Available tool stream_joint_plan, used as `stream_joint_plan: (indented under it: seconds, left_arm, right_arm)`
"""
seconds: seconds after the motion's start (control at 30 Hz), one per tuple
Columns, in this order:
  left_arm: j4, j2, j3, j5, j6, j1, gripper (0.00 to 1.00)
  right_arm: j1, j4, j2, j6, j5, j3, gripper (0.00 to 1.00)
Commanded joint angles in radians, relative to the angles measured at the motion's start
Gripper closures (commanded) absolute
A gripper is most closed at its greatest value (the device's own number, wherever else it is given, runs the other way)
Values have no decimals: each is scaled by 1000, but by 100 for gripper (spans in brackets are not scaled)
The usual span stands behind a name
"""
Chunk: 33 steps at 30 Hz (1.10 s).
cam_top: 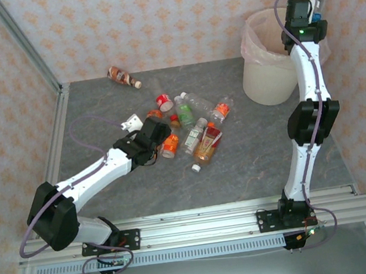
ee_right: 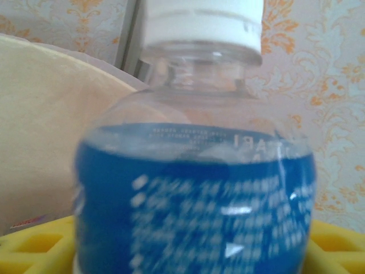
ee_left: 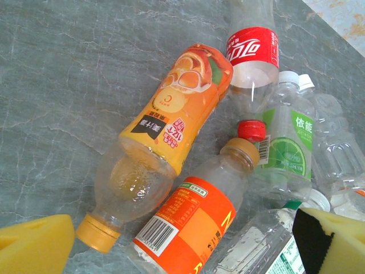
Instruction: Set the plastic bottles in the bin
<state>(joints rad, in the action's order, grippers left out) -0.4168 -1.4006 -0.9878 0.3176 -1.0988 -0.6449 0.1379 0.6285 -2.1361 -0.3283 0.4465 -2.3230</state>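
While the right gripper (cam_top: 309, 15) hangs over the bin (cam_top: 268, 88) at the upper right of the overhead frame, a blue-labelled bottle (ee_right: 194, 194) sits between its yellow pads (ee_right: 34, 251); we cannot tell whether they press it or have let go. We judge the rim the danger: the gripper sits toward the bin's right edge, and a bottle dropped there could strike it and bounce out. At centre frame the left gripper (ee_left: 185, 242), fingers wide apart, hovers above an orange juice bottle (ee_left: 171, 123) in the pile of bottles (cam_top: 192, 126); closing there could snag a neighbour or send round bottles rolling.
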Motion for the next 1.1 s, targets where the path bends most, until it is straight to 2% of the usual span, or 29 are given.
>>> stream_joint_plan:
  seconds: [0.0, 0.37, 0.6, 0.97, 1.03, 1.07]
  left_arm:
    - [-49, -16, -35, 21, 6, 11, 0]
    - [-37, -31, -38, 8, 5, 15, 0]
    - [-29, -36, -40, 0, 8, 14, 0]
    - [-19, -43, -39, -6, 10, 17, 0]
    - [-26, -42, -46, -3, 22, 21, 0]
    - [-31, -41, -50, -1, 28, 27, 0]
  right_arm:
    - [4, 11, -10, -17, 60, -19, 28]
    - [0, 37, 2, 6, 40, -28, 26]
    - [-18, 20, 77, 26, -82, 18, 24]
    - [-37, 52, 155, 95, -86, 49, 21]
    - [-38, 65, 189, 121, -127, 76, 20]
    - [-38, 72, 212, 142, -158, 94, 13]
